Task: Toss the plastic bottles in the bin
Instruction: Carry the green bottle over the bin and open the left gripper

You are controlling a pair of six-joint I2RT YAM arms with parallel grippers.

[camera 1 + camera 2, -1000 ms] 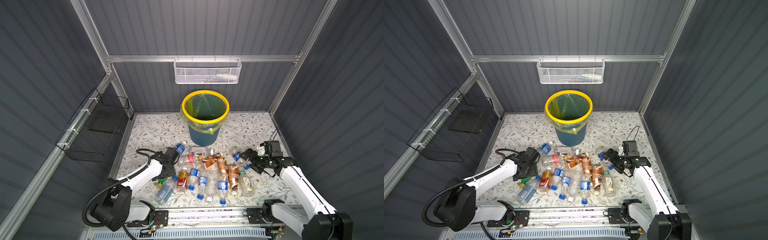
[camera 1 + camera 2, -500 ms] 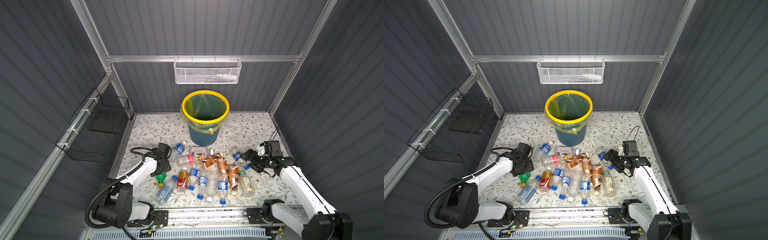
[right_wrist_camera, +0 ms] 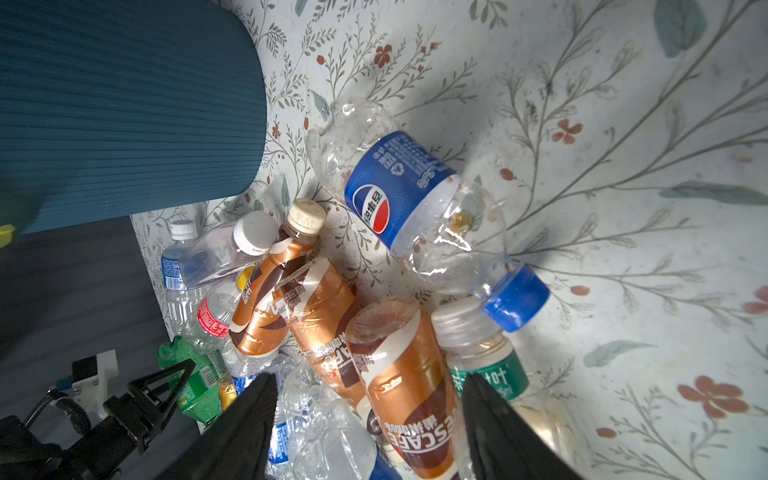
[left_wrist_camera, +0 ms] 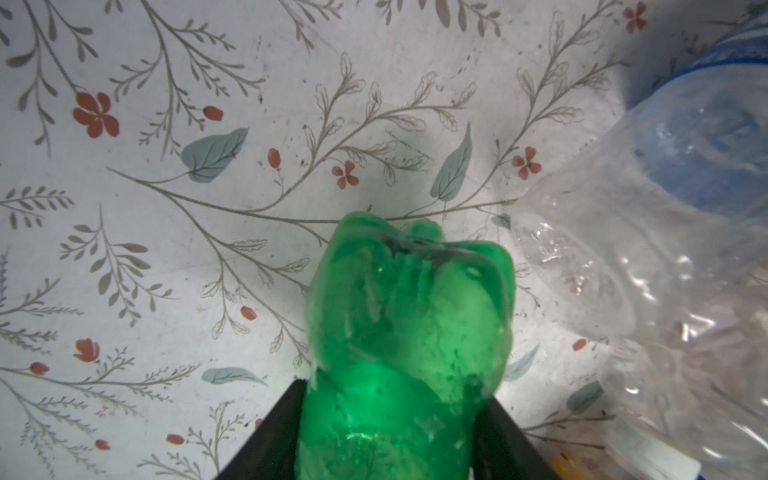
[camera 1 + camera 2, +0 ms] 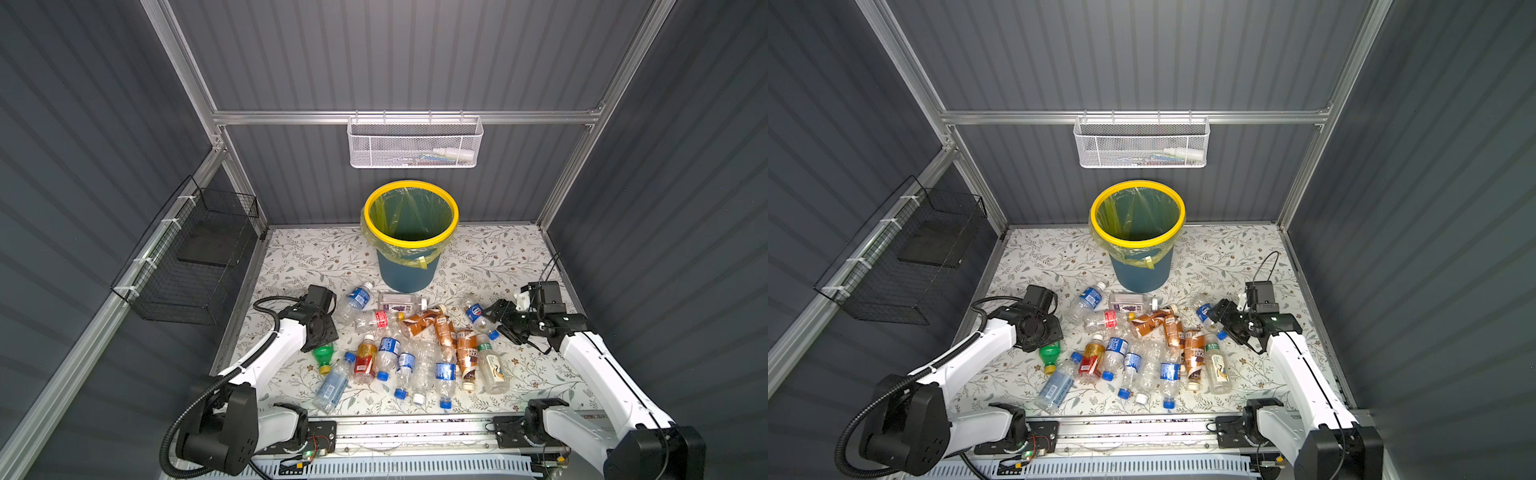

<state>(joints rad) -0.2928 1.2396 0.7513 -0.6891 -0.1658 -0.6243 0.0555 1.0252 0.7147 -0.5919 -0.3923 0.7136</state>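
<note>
Several plastic bottles (image 5: 415, 349) lie in a heap on the flowered floor in front of the bin (image 5: 409, 243), a teal bucket with a yellow rim and liner, also seen in both top views (image 5: 1138, 245). My left gripper (image 4: 395, 395) points down at the heap's left edge, shut on a green bottle (image 4: 409, 311) that touches both fingers; the bottle's neck end (image 5: 323, 355) pokes out below the gripper (image 5: 321, 343). My right gripper (image 3: 368, 380) stands open at the heap's right edge, beside a clear blue-labelled bottle (image 3: 399, 187), over brown-labelled ones (image 3: 399, 374).
A white mesh basket (image 5: 415, 143) hangs on the back wall above the bin. A black wire basket (image 5: 195, 257) hangs on the left wall. Grey walls close in three sides, and a metal rail (image 5: 415, 428) runs along the front edge.
My left gripper drew back left from the heap, came down over the green bottle and closed on it. The right gripper's jaws narrowed; that arm barely moved.
</note>
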